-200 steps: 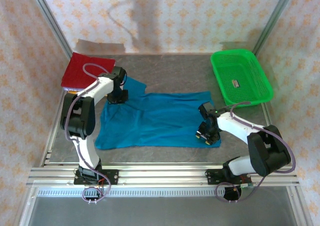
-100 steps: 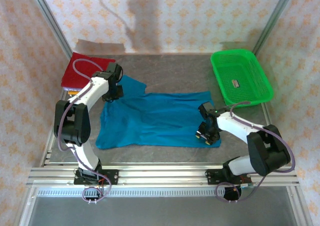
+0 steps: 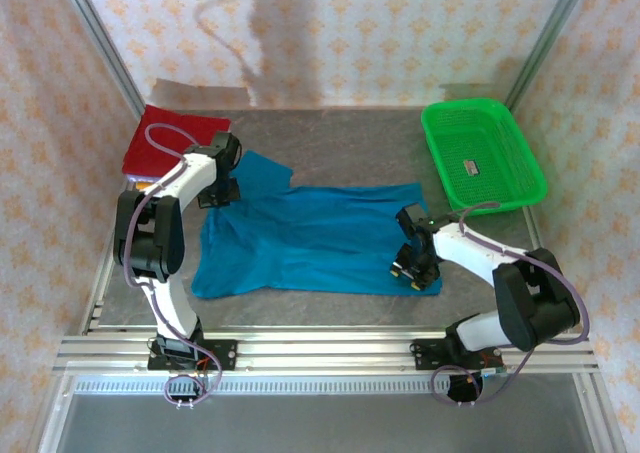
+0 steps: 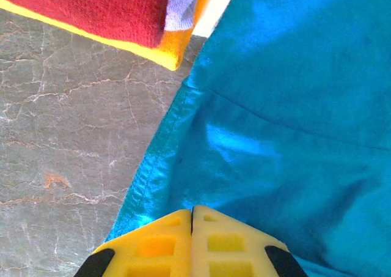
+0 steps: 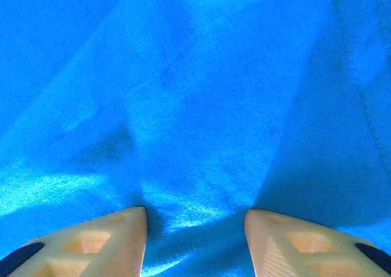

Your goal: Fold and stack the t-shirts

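Top external: plain teal t-shirt (image 3: 320,238); label (image 3: 471,167) in green basket (image 3: 500,133) unreadable.

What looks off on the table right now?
Teal t-shirt lies askew and wrinkled, its far-left sleeve rumpled beside the folded stack. A small tag-like item sits in the green basket. Nothing spilled or damaged.

The left end effector (image 3: 214,195), closed but empty above the teal t-shirt (image 3: 320,238), has shifted left toward the dark red folded t-shirt (image 3: 170,138).
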